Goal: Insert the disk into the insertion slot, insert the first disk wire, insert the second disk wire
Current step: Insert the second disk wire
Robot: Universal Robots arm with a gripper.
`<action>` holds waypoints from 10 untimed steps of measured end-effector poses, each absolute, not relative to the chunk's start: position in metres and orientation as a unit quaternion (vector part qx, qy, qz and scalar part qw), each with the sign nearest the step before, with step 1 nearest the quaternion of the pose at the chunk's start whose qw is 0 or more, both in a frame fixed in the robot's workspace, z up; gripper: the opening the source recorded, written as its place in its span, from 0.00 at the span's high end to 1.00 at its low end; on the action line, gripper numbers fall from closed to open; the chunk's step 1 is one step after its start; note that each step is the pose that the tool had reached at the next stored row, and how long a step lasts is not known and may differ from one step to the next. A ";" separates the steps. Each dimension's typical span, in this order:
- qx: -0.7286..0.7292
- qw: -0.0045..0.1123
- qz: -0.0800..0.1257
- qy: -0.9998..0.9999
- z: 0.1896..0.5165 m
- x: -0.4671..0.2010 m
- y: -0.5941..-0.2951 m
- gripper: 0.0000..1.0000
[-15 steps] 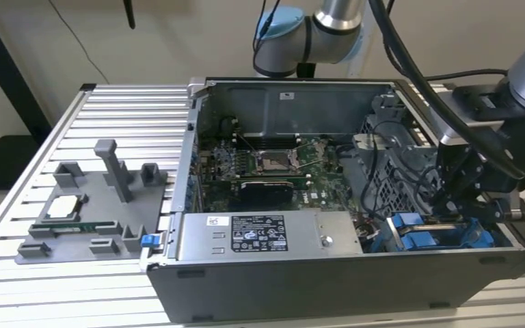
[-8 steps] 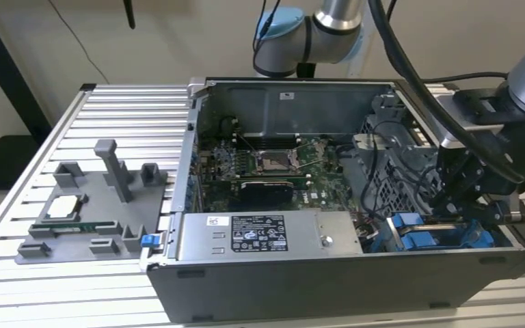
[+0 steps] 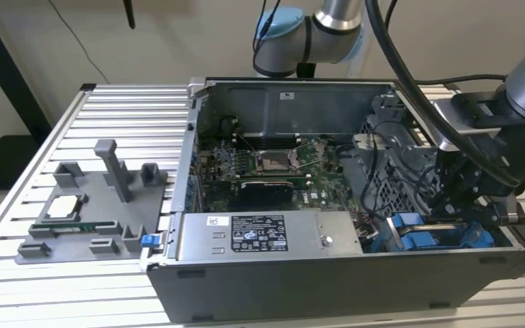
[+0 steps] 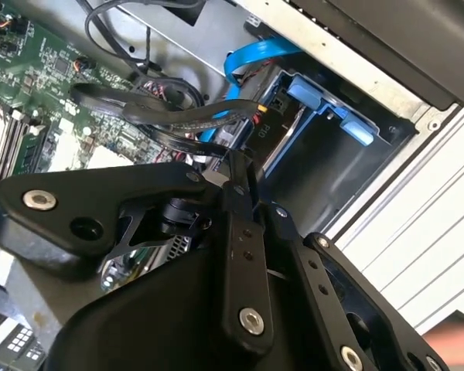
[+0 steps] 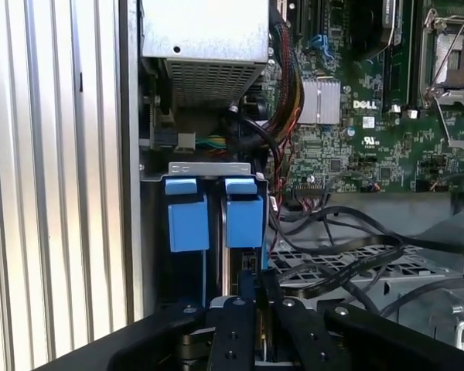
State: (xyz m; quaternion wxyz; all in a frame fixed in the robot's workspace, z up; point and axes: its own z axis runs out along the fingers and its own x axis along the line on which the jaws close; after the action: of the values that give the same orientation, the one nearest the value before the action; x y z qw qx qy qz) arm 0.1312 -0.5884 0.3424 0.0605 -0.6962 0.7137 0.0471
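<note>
2 blue carrier tabs [image 5: 215, 212] sit side by side in the insertion slot [image 5: 209, 232], beside the grey power-supply box [image 5: 205, 46]. The end effector [image 5: 261, 309] hangs just above that slot, fingers [image 5: 247, 290] clenched together on something thin and dark that I cannot identify. The disk [image 4: 282, 124] sits in the slot in its blue frame, next to black cables [image 4: 162, 108].

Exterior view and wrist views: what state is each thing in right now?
Computer case: open, side panel off.
Disk: blue carrier seated in the insertion slot, beside a second blue carrier.
Gripper: down inside the case, right at the disk's carrier.
Black cables: loose, draped over the drive cage.
</note>
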 end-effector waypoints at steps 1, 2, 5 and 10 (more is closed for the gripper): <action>-0.696 0.061 0.047 0.714 0.342 0.131 -0.588 1.00; -0.696 0.061 0.048 0.714 0.342 0.131 -0.588 1.00; -0.696 0.061 0.048 0.714 0.340 0.133 -0.588 1.00; -0.696 0.061 0.048 0.714 0.336 0.134 -0.588 1.00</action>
State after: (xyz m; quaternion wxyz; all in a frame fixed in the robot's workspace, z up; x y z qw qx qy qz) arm 0.1341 -0.5884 0.3363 0.0609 -0.6962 0.7137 0.0476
